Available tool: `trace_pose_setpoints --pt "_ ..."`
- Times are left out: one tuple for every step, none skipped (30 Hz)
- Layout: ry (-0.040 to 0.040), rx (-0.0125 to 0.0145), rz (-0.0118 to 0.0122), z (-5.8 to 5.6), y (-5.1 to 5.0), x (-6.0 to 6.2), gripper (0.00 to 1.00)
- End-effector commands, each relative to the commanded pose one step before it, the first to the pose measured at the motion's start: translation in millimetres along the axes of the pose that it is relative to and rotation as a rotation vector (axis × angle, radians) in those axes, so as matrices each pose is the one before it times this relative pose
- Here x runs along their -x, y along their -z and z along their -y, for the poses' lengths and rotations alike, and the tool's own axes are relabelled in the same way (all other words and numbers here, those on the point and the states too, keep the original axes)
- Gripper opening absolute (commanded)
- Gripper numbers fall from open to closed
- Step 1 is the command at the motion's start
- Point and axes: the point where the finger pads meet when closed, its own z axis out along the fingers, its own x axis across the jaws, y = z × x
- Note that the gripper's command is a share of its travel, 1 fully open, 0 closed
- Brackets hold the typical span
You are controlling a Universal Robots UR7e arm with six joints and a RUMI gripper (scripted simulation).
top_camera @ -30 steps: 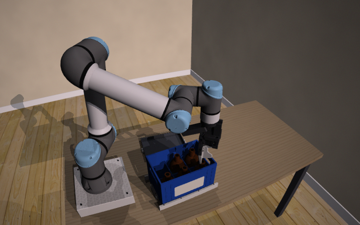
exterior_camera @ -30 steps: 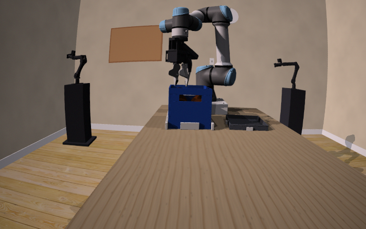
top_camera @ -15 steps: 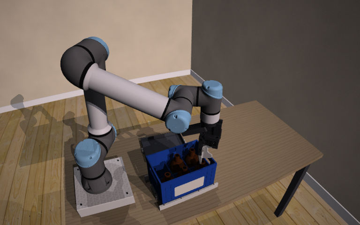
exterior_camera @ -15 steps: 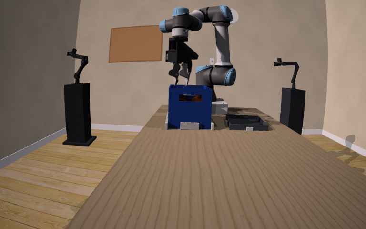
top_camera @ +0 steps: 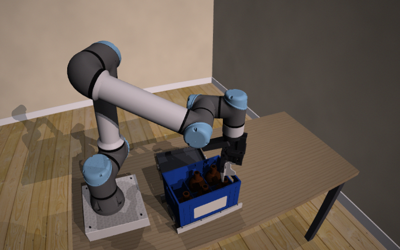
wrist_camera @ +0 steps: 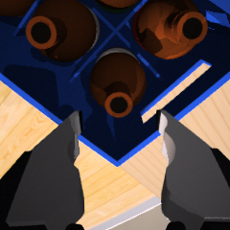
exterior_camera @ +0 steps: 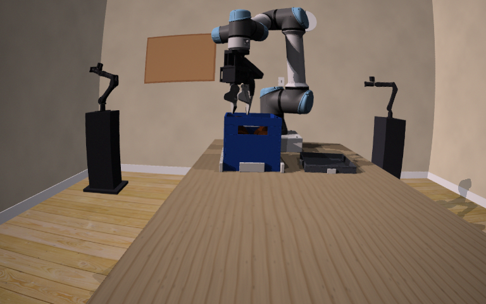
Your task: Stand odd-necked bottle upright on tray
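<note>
Here, you have brown bottles, glossy and see-through, with rounded shoulders, narrow necks and ringed, dark openings. You can count five, all upright in the one blue crate (top_camera: 186,213) (exterior_camera: 250,152) (wrist_camera: 117,163), so the bottle you need is among them; you cannot tell from the views which neck differs. Your crate has a pale label and a handle slot, and stands level on the bench (top_camera: 295,153) (exterior_camera: 250,232). Just beside it is one low, dark gray tray (top_camera: 176,159) (exterior_camera: 315,168), also flat. Your one end effector (top_camera: 223,176) (exterior_camera: 240,113) (wrist_camera: 119,111) points down over a crate corner, its two fingers moderately apart and gripping nothing, near the corner bottle (top_camera: 223,184) (wrist_camera: 118,80).
</note>
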Motion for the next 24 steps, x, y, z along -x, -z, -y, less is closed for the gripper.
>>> trace_pose_setpoints --pt "-0.00001 0.00137 -0.00035 -0.33 0.52 -0.07 0.38" --pt "0.0 0.0 0.0 0.0 0.0 0.0 0.38" --pt "0.0 0.0 0.0 0.0 0.0 0.0 0.38" --pt "0.0 0.0 0.0 0.0 0.0 0.0 0.38" --pt "0.0 0.0 0.0 0.0 0.0 0.0 0.38" --pt "0.0 0.0 0.0 0.0 0.0 0.0 0.38" --pt "0.0 0.0 0.0 0.0 -0.01 0.0 0.38" --pt "0.0 0.0 0.0 0.0 -0.03 0.0 0.38" --pt "0.0 0.0 0.0 0.0 -0.06 0.0 0.38" --pt "0.0 0.0 0.0 0.0 -0.1 0.0 0.38" --pt "0.0 0.0 0.0 0.0 -0.14 0.0 0.38" --pt "0.0 0.0 0.0 0.0 -0.18 0.0 0.38" --pt "0.0 0.0 0.0 0.0 -0.24 0.0 0.38" --pt "0.0 0.0 0.0 0.0 -0.29 0.0 0.38" --pt "0.0 0.0 0.0 0.0 0.0 0.0 0.38" --pt "0.0 0.0 0.0 0.0 0.0 0.0 0.38" --pt "0.0 0.0 0.0 0.0 -0.35 0.0 0.38" --pt "0.0 0.0 0.0 0.0 -0.41 0.0 0.38" --pt "0.0 0.0 0.0 0.0 -0.47 0.0 0.38" --pt "0.0 0.0 0.0 0.0 -0.54 0.0 0.38" --pt "0.0 0.0 0.0 0.0 -0.6 0.0 0.38" --pt "0.0 0.0 0.0 0.0 -0.66 0.0 0.38" --pt "0.0 0.0 0.0 0.0 -0.72 0.0 0.38" --pt "0.0 0.0 0.0 0.0 -0.78 0.0 0.38"
